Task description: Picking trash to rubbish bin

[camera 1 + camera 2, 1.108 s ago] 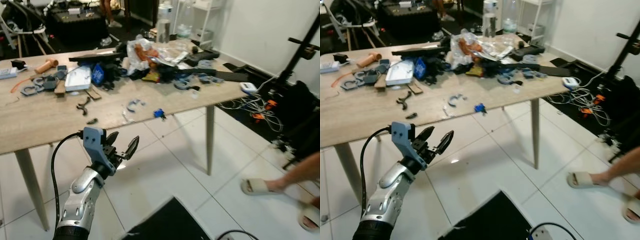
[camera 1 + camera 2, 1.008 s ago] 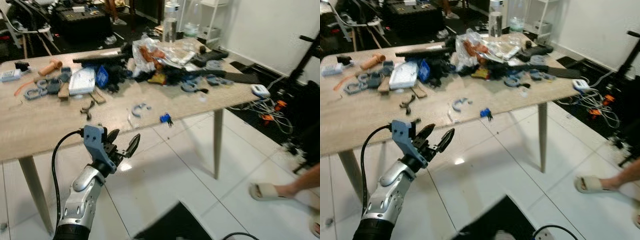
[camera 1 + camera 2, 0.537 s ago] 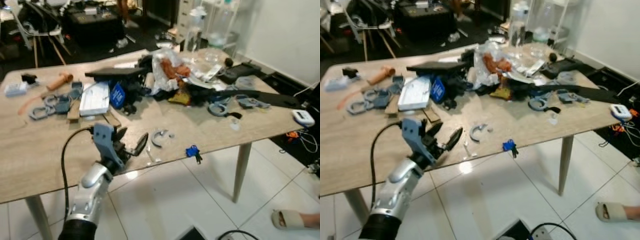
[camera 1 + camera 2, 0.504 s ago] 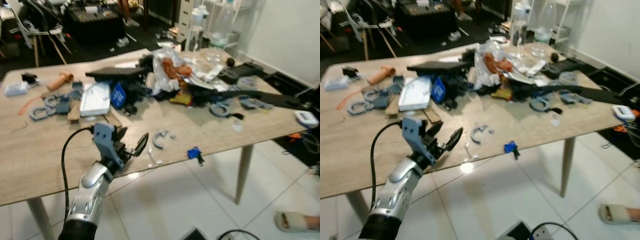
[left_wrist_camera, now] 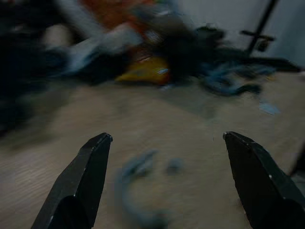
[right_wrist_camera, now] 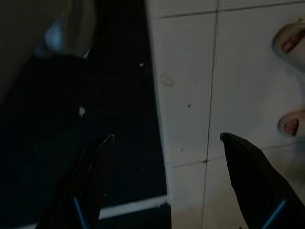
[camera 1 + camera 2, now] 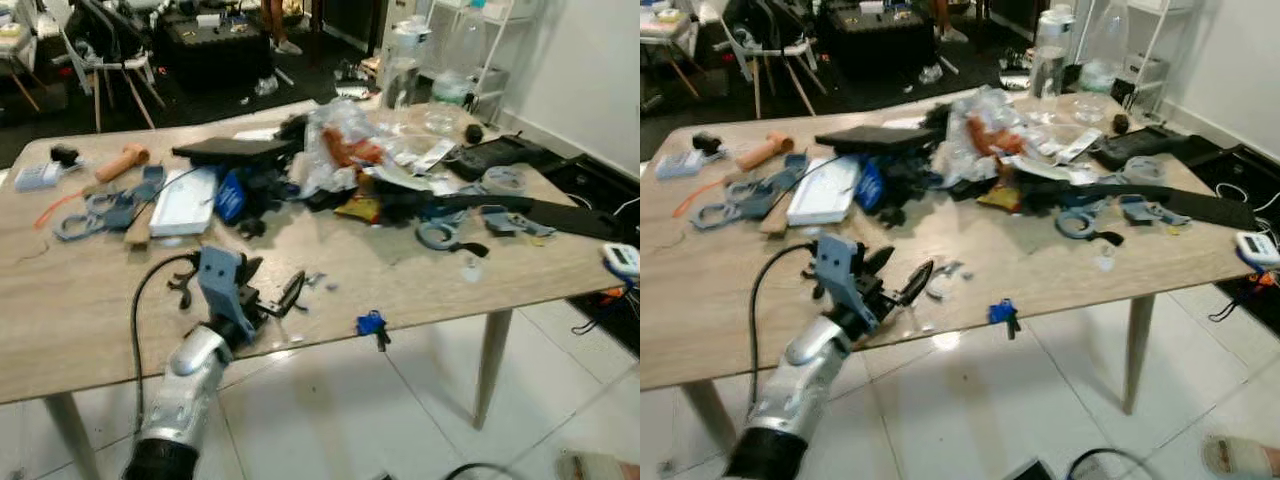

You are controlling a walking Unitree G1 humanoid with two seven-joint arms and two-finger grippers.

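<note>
Trash sits mid-table: a crumpled clear plastic bag with orange-red stuff inside, heaped on the far half of the wooden table. Just in front of it, a yellow wrapper lies flat on the wood. Around the pile: black flat case to the left, blue packet and white tray further left, grey clamp parts to the right. Plastic bottles stand at the far edge behind the bag.

Left gripper hovers over the near edge of the table, silver arm reaching up from below, cable looped behind it. Fingers spread well apart, nothing between them, not touching the table as far as I can tell. Left wrist view: both black fingertips frame bare wood with a small blurred grey curved piece lying between and ahead of them; the yellow wrapper and plastic heap sit beyond, well apart from the tips. The same grey bits show just past the gripper in the right eye view. A small blue clip sits on the table's near edge, to the right of the gripper.

Right gripper: fingers wide open, holding nothing, pointing down at white floor tiles and a dark mat. A person's toes in a pale sandal show at the edge of that view, well clear of the fingers.
</note>
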